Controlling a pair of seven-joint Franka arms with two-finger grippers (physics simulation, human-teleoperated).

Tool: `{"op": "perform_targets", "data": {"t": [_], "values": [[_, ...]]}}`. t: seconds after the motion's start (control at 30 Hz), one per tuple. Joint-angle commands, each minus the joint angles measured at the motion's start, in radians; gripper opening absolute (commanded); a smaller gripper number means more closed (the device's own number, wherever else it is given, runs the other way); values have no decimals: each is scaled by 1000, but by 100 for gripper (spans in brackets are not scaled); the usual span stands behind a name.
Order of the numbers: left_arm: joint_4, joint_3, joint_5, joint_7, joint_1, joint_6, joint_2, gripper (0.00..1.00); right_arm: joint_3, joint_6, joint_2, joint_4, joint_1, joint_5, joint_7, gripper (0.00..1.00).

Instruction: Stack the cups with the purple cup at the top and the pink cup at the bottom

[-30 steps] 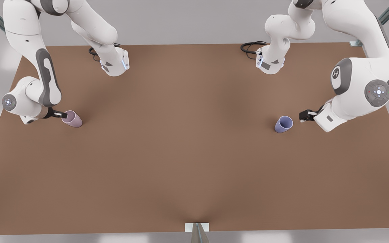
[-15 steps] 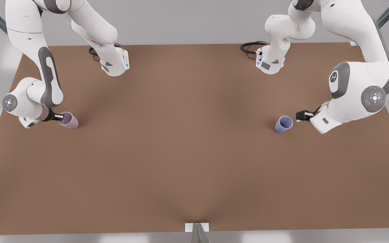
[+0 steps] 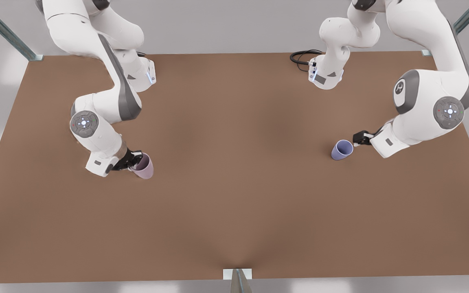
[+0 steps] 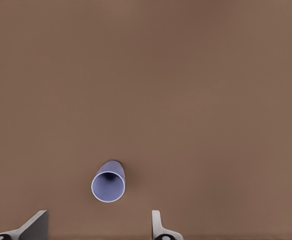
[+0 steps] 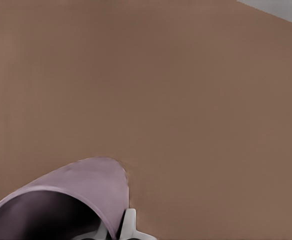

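Observation:
The pink cup (image 3: 145, 167) is tilted at the front view's left, with my right gripper (image 3: 134, 161) shut on its rim. In the right wrist view the pink cup (image 5: 71, 192) is close up, its dark inside facing the camera, and one finger (image 5: 129, 224) presses on its outer wall. The purple cup (image 3: 342, 149) stands on the table (image 3: 234, 195) at the front view's right. My left gripper (image 3: 358, 138) is open just beside its rim, not touching it. In the left wrist view the purple cup (image 4: 108, 184) lies just ahead of the spread fingertips (image 4: 36, 226).
Both arm bases (image 3: 326, 75) stand along the table's far edge, with a black cable (image 3: 301, 57) beside one. A metal bracket (image 3: 237, 274) sits at the middle of the near edge. Bare brown table lies between the two cups.
My right gripper has carried the pink cup toward the front view's right and nearer the front edge. My left gripper has crept closer to the purple cup, which has not moved.

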Motion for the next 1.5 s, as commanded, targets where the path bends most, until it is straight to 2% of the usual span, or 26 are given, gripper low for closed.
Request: {"op": "perform_targets", "data": {"t": [0.0,0.17,0.27,0.37,0.4,0.53,0.7,0.73,0.77,0.83,0.87,0.93,1.0,1.2,1.23,1.27,1.3,1.33,1.47], "values": [[0,3,1,8,2,-1,3,100,24,-147,68,120,69,18,518,21],[0,6,12,8,2,2,10,100,43,-196,245,371,249,14,803,21],[0,6,12,10,2,2,13,100,31,-322,470,722,410,-63,953,21],[-5,7,14,8,3,-1,13,100,-16,-301,643,949,574,-68,1114,21],[-6,7,14,8,3,4,13,100,-18,-247,670,974,593,-66,1143,21],[-6,10,27,4,12,17,44,100,-21,-137,732,979,657,-66,1191,21],[-41,55,67,-9,25,50,61,100,-79,-104,807,988,706,-66,1216,21],[-66,59,66,2,29,83,73,100,-81,-87,817,988,705,-66,1216,21],[-118,112,26,8,29,138,75,100,-85,-83,840,986,708,-66,1216,21],[-256,119,3,8,29,329,75,100,-81,-61,852,988,728,-58,1217,21],[-304,119,3,8,29,361,75,100,-75,-20,854,988,732,-55,1266,21],[-386,121,4,19,29,330,58,100,-73,-9,864,988,767,-54,1282,21],[-468,135,4,24,29,410,58,100,-69,5,878,986,770,-52,1288,21],[-580,135,7,24,28,491,55,100,-67,29,907,977,792,-55,1288,21],[-583,135,7,24,28,493,58,100,-67,37,913,977,792,-55,1288,52],[-606,135,7,24,28,520,58,100,-67,37,913,976,792,-54,1288,71],[-627,135,7,24,28,554,59,100,-67,38,915,976,793,-55,1288,79],[-632,133,7,24,28,559,64,100,-67,38,915,976,793,-55,1288,82],[-650,130,6,24,25,571,84,100,-67,43,916,974,793,-55,1288,82]]}}
